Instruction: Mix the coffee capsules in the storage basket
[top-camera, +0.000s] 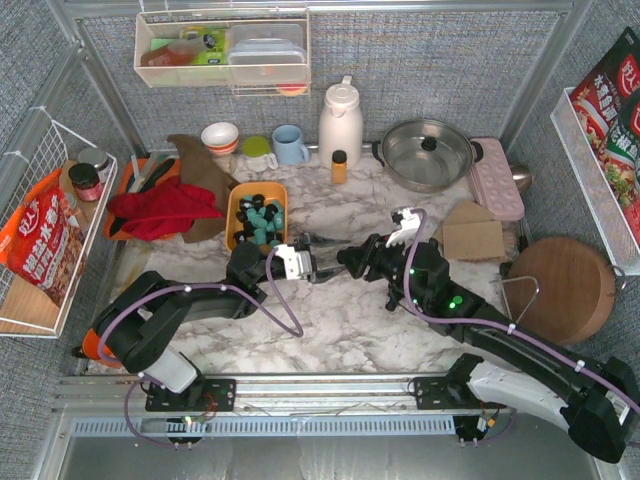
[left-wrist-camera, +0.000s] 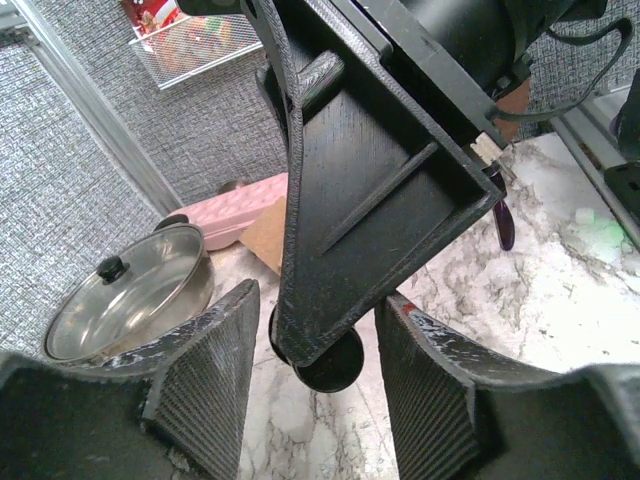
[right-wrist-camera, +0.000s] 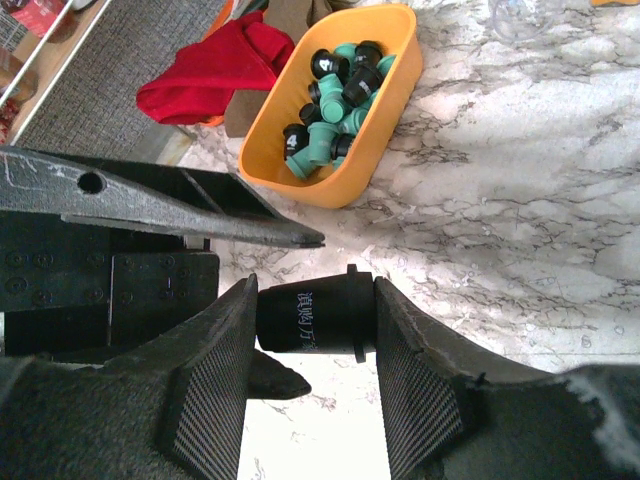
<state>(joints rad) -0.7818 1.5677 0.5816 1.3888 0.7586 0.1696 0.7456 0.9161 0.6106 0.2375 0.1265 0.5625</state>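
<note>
From above: basket (top-camera: 258, 186) back left on the surface (top-camera: 350, 335), holding teal and black capsules (top-camera: 262, 218); red cloth (top-camera: 160, 208) beside its left rim, bare marble to its right. Left fingers (top-camera: 322, 268) and right fingers (top-camera: 343, 262) tip to tip just to the right of it. Left wrist: partly open, straddling a right finger and a black capsule (left-wrist-camera: 328, 370) (slim gaps either side). Right wrist: clamped on that capsule, basket beyond, apart.

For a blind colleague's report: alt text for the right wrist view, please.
The right gripper clamps a black coffee capsule sideways over the marble table. Beyond it sits the orange-yellow storage basket of teal and black capsules, beside a red cloth.
</note>
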